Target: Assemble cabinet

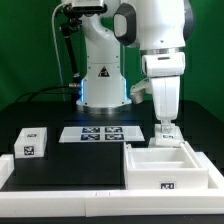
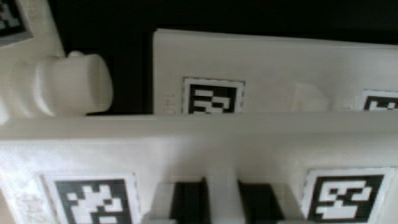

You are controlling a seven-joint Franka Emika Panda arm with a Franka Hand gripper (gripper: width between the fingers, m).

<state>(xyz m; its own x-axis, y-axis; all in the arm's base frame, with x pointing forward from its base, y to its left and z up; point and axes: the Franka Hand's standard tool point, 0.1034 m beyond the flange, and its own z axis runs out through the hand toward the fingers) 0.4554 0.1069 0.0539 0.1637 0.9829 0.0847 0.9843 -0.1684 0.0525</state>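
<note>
Probably a robotics lab: tagged marker board (image 1: 100,134), green backdrop (image 1: 25,50).

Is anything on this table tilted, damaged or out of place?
Nothing stands out. The cabinet body sits flat with its open side up, the small tagged block sits level, apart from it, and the marker board lies flat.

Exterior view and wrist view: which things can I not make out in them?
1. Exterior view: gripper tips against the tagged white piece behind the cabinet body, white on white; a grip cannot be confirmed.
2. Exterior view: the small tagged block's far faces, turned away from the camera.
3. Wrist view: patterns of the tags, blurred by closeness.
</note>
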